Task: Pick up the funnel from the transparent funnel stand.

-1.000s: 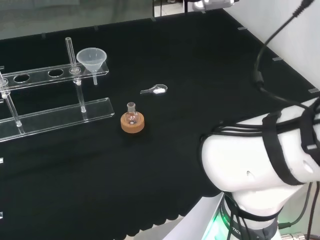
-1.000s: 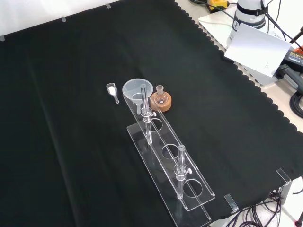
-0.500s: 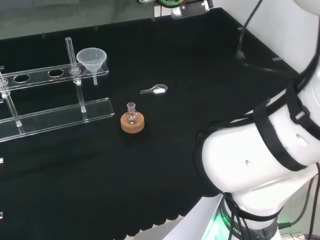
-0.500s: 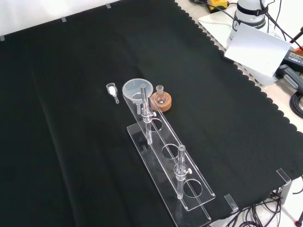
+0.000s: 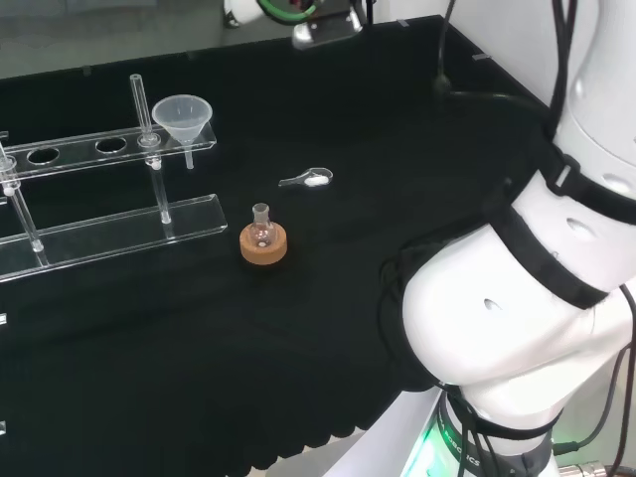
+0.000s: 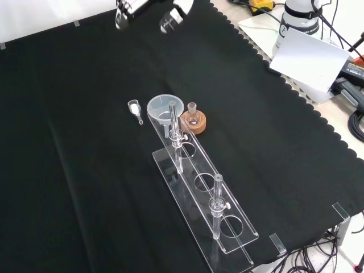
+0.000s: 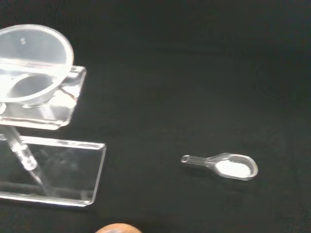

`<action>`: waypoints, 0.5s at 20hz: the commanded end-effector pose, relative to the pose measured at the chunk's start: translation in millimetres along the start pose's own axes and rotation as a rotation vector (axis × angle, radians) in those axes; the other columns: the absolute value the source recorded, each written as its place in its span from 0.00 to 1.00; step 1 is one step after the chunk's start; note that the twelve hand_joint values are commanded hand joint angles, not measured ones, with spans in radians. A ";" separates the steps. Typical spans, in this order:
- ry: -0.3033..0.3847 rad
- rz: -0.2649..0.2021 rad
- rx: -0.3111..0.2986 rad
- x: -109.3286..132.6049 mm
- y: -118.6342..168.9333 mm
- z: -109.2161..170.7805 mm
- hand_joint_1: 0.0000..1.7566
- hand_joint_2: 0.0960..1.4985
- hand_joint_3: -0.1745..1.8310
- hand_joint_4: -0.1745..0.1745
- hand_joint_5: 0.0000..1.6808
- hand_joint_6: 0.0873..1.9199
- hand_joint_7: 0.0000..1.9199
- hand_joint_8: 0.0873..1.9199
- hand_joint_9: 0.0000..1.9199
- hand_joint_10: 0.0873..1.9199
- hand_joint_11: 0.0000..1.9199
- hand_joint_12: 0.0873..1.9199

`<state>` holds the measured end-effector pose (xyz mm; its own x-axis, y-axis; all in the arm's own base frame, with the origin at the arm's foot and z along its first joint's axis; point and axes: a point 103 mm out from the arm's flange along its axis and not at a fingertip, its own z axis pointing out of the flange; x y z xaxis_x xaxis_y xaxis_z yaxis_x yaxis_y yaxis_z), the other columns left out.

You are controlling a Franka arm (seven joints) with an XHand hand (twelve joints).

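Head view: the clear funnel (image 5: 182, 115) sat in the end hole of the transparent stand (image 5: 99, 189). Front view: the robot hand (image 6: 149, 10) hovered far above; its fingers were open. Wrist view: a small scoop (image 7: 222, 165) held white powder.

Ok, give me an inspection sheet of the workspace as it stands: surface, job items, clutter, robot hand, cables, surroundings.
Surface: black cloth, flat, scalloped edge at the front view's right.
Job's things: funnel seated in the end hole of the transparent funnel stand, untouched; the stand's other holes are empty.
Clutter: small flask on a cork ring beside the stand; small clear scoop holding white powder, lying apart on the cloth.
Robot hand: robot hand at the front view's top edge, well away from the funnel; fingers open.
Cables: black cables along the arm in the head view; more off the bench at the front view's right.
Surroundings: white box and gear off the cloth.
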<state>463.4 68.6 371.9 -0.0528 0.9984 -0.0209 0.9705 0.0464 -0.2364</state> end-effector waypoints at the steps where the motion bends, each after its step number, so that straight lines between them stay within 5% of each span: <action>1: -0.001 -0.035 0.012 30.9 10.9 5.8 0.01 0.72 0.26 0.48 0.12 0.00 0.00 0.20 0.08 0.31 0.04 0.71; 6: -0.049 -0.044 0.052 70.2 14.7 12.4 0.06 0.67 0.24 0.48 0.11 0.00 0.01 0.22 0.09 0.33 0.04 0.72; 10: -0.047 -0.052 0.106 58.1 17.0 19.8 0.09 0.64 0.23 0.50 0.10 0.00 0.00 0.24 0.08 0.34 0.03 0.73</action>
<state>468.9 118.4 360.5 -0.1098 0.9939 -0.0129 0.9580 0.1024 -0.2680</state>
